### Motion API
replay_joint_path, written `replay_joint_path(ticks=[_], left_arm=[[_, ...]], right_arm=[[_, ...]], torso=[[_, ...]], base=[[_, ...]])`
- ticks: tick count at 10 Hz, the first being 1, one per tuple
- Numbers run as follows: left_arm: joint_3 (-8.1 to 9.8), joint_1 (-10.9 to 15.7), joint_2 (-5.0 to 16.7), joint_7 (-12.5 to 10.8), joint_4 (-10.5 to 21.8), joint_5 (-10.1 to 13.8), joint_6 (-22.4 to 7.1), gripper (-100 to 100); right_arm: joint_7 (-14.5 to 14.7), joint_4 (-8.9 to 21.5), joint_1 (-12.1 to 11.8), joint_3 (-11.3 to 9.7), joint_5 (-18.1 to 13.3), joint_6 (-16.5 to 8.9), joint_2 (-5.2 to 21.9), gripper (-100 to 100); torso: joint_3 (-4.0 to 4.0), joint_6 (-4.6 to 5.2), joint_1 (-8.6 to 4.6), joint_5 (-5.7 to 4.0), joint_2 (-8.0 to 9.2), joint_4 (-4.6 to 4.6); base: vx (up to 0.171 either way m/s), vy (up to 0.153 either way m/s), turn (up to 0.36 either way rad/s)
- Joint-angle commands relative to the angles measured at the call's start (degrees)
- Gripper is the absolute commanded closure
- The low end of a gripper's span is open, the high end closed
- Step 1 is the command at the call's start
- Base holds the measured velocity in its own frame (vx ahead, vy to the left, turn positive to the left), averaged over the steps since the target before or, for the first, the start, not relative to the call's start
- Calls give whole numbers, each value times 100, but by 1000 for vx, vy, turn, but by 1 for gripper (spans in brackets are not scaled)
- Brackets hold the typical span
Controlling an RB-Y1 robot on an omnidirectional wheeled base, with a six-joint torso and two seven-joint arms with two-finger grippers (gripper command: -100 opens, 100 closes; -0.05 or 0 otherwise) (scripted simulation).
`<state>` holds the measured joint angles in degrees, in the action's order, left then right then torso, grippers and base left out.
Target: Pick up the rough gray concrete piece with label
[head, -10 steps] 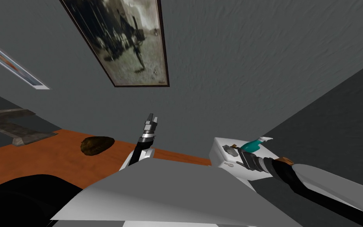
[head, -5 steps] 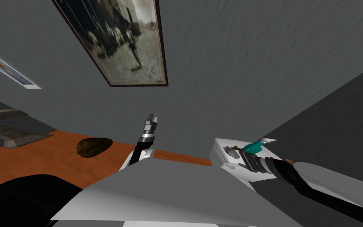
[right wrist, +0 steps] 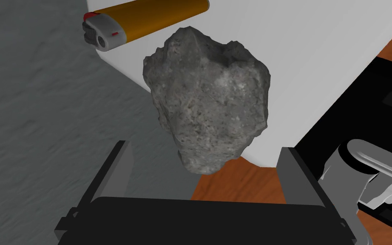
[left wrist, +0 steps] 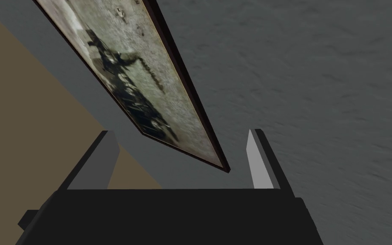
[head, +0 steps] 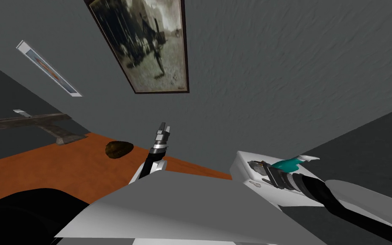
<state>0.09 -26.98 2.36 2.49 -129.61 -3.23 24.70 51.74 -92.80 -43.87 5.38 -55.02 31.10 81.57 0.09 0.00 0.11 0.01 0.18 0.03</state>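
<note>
The rough grey concrete piece (right wrist: pixel 210 100) lies at the near corner of a white stand (right wrist: pixel 318 51). My right gripper (right wrist: pixel 203 149) is open and straddles the piece's lower end, with a gap on each side between its fingers (right wrist: pixel 120 163) and the stone. In the head view the piece (head: pixel 255 164) shows just past the right gripper (head: pixel 262 168) on the white stand (head: pixel 244 174). No label shows on the faces I see. My left gripper (head: pixel 164 126) is raised in front of my chest, open (left wrist: pixel 182 161) and holding nothing.
An orange lighter (right wrist: pixel 148 21) lies on the stand just beyond the piece. A teal bottle (head: pixel 291 163) lies beside my right wrist. A brown lump (head: pixel 118 149) rests on the orange floor (head: pixel 42 170) to the left. The grey wall stands close behind the stand.
My whole body has turned left, shifting the whole picture. My right gripper has moved a little to the right and back in the picture and now straddles the concrete piece. The left arm has stayed still.
</note>
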Motion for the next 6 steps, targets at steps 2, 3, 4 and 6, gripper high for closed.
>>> replay_joint_path(ticks=[2, 3, 4, 6], left_arm=[[0, 0, 0, 0, 0, 0, 0, 0], [0, 0, 0, 0, 0, 0, 0, 0], [0, 0, 0, 0, 0, 0, 0, 0], [1, -1, 0, 0, 0, 0, 0, 0]], right_arm=[[170, 401, 188, -99, 138, 135, -123, -100], [226, 534, 244, -133, 186, 171, -170, -100], [282, 668, 300, -167, 234, 206, -216, -100], [274, 610, 258, -133, 215, 201, -205, 100]], torso=[[0, 1, -2, 0, 0, 0], [1, 0, -2, 0, 1, 0], [0, 1, 0, 0, 0, 0], [-4, 4, -5, 0, -8, -1]], base=[[-51, 27, 134], [-49, 35, 145], [-40, 39, 163], [-8, 7, 14]])
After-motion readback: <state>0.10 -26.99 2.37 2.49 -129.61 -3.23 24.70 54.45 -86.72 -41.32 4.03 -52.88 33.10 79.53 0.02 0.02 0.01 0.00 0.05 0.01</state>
